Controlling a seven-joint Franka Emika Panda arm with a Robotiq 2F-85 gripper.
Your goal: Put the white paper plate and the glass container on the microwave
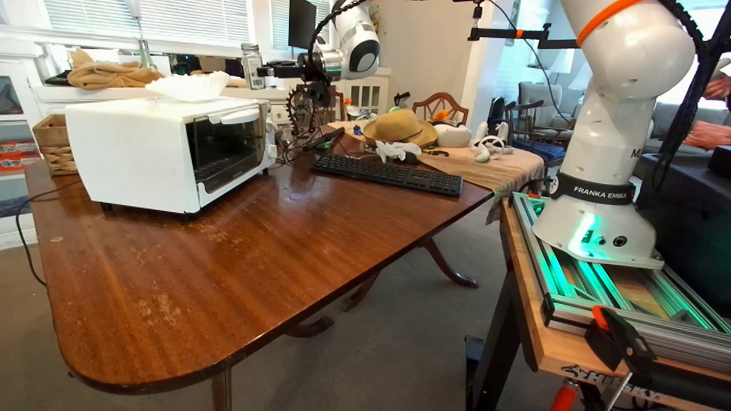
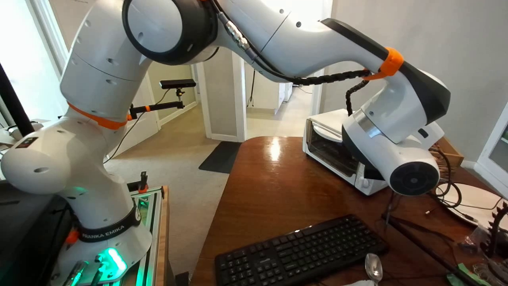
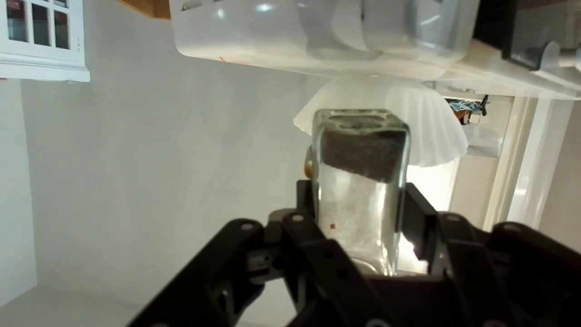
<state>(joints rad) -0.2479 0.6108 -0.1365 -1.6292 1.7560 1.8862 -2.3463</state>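
Observation:
The white microwave (image 1: pixel 131 154) stands on the wooden table and also shows in an exterior view (image 2: pixel 333 153), partly behind my arm. The white fluted paper plate (image 1: pixel 188 87) lies on top of it; it also shows in the wrist view (image 3: pixel 431 122). My gripper (image 1: pixel 267 72) is shut on the glass container (image 1: pixel 252 65), a clear jar with dark contents in one end. The jar is upright, raised near the microwave's top; whether it is over the top I cannot tell. In the wrist view, the gripper (image 3: pixel 361 204) has a finger on each side of the jar (image 3: pixel 363 190).
A black keyboard (image 1: pixel 388 173) lies on the table (image 1: pixel 188 285). A woven basket (image 1: pixel 55 142) stands behind the microwave. A round white dish (image 2: pixel 476 200), cables, and a spoon (image 2: pixel 374 267) lie near the arm. A straw hat (image 1: pixel 398 128) and other clutter are farther back.

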